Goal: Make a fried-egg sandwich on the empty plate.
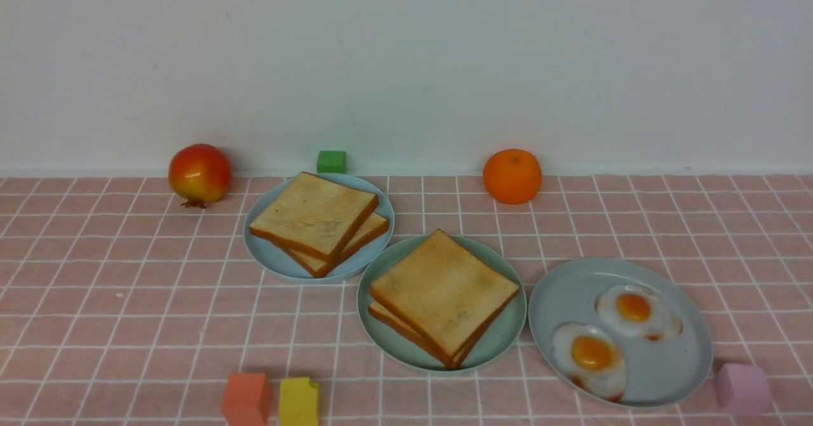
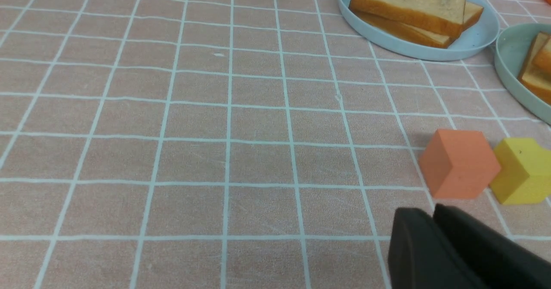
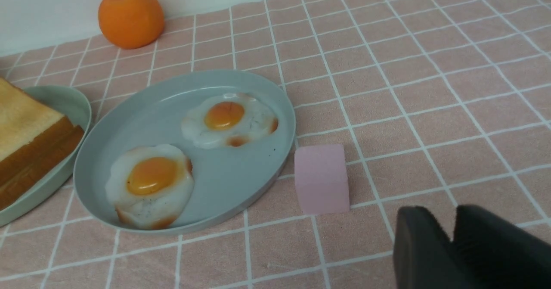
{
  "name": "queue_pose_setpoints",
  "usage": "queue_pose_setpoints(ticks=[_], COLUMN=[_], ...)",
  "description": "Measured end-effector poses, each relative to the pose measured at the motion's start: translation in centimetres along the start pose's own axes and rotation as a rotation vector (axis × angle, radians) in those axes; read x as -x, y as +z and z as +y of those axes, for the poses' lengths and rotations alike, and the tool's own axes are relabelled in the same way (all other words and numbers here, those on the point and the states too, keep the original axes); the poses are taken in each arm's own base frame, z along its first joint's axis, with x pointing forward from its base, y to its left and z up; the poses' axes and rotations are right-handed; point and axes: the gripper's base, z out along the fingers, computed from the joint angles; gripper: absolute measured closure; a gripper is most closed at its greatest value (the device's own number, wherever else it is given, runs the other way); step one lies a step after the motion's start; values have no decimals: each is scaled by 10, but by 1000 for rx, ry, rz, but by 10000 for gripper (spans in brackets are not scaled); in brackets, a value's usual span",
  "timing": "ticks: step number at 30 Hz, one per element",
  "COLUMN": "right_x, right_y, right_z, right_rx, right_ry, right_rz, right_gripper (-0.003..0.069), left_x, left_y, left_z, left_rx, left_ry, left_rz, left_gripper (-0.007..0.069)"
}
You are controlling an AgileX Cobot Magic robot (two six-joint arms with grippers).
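Toast stack (image 1: 443, 296) sits on the mint-green plate (image 1: 502, 345), any egg inside hidden; likely finished. My left end effector (image 2: 431, 212) is clenched empty, my right end effector (image 3: 448, 220) slightly parted, empty.

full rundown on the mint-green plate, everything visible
The mint-green plate is round, low-rimmed, matte and plastic-looking. It lies flat on the pink checked cloth, between the pale blue plate and the grey-blue plate. It carries two stacked toast slices, turned corner-forward, with a narrow seam between them; no egg shows there. Whether its rim touches the grey-blue plate is unclear. No gripper touches it.
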Motion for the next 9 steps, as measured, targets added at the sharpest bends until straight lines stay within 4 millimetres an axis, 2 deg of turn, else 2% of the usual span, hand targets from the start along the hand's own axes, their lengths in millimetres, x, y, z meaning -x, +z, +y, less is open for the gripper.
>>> queue_pose_setpoints(ticks=[9], right_x=[0], right_y=[0], right_z=[0], right_rx=[0], right_ry=[-3], right_rz=[0], right_gripper=[489], left_x=[0], left_y=[0], left_z=[0], left_rx=[0], left_ry=[0], left_rz=[0], left_gripper=[529])
